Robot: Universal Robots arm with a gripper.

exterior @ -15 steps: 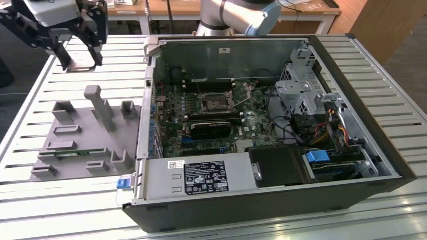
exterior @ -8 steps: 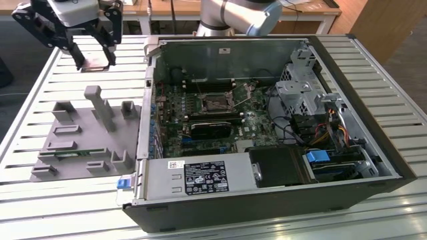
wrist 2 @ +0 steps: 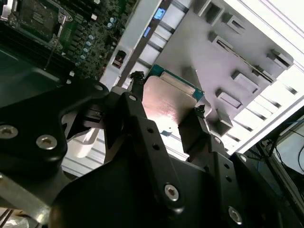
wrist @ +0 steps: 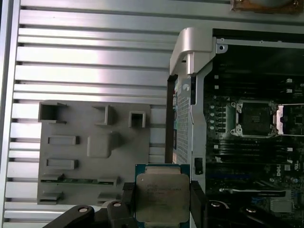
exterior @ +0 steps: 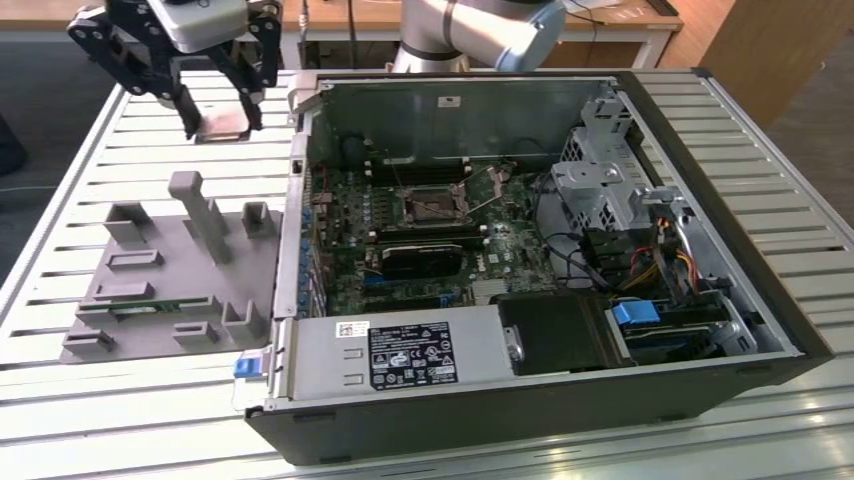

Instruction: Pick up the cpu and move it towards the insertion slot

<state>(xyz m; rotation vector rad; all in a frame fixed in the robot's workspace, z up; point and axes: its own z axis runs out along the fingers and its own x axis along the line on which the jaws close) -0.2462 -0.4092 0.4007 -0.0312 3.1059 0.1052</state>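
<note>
The cpu (wrist: 162,195) is up in the air, pinched by its 2 opposite edges between the black fingers (wrist: 196,197) of the tool (exterior: 222,113), which is clenched on it. In the exterior view it hangs above the slatted metal counter (exterior: 747,130), beyond the grey fixture tray (exterior: 180,270) and just outside the upper corner of the open computer case (exterior: 561,400), on the exterior view's left. In both wrist views the shiny metal top faces the camera, with the thin pale rim and a strip of green board showing around it.

It looks light, flat and quite rigid, and I'd judge the polished top slippery, so the side edges are the sensible place to grip, as is done here. The underside is probably delicate and shouldn't be pressed or scraped.

The insertion slot (exterior: 424,207) sits well apart from the chip, inside the case on the green motherboard (exterior: 501,250): a silver frame around a dark centre, apparently open and with nothing seated in it.

The grey tray carries several raised holders and shallow pockets; 1 long groove holds a narrow green memory strip (exterior: 150,306), and the rest appear unoccupied. The case also holds a power supply (exterior: 394,350), drive cages and bundled cables.
</note>
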